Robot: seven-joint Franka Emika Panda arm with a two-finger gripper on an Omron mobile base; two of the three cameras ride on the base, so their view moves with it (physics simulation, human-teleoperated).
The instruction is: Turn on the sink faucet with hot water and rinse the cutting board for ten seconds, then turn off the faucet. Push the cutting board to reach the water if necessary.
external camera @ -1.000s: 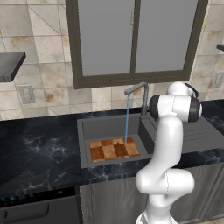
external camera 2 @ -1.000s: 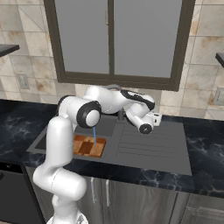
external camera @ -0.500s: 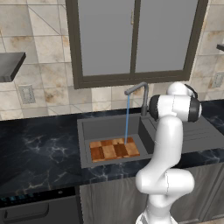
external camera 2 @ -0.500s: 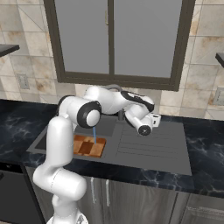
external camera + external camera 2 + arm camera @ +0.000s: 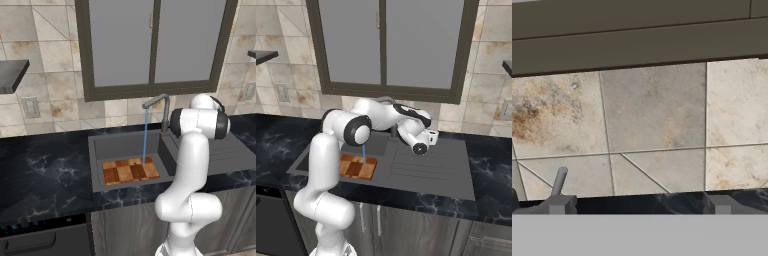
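While water point(image 5: 145, 135) hits cutting board point(image 5: 130, 170) at its right edge, jaws wide.

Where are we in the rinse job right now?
Done: sink faucet is on, the water lands on the cutting board in the sink. In hand: rinsing; the open gripper faces the wall tiles. Left: shutting the faucet off.

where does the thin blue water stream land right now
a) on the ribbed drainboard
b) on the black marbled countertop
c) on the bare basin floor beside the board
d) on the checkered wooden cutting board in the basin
d: the thin light-blue water stream drops from the slim grey metal gooseneck faucet straight onto the checkered tan and reddish-brown wooden cutting board, near its right end, inside the dark grey sink basin.
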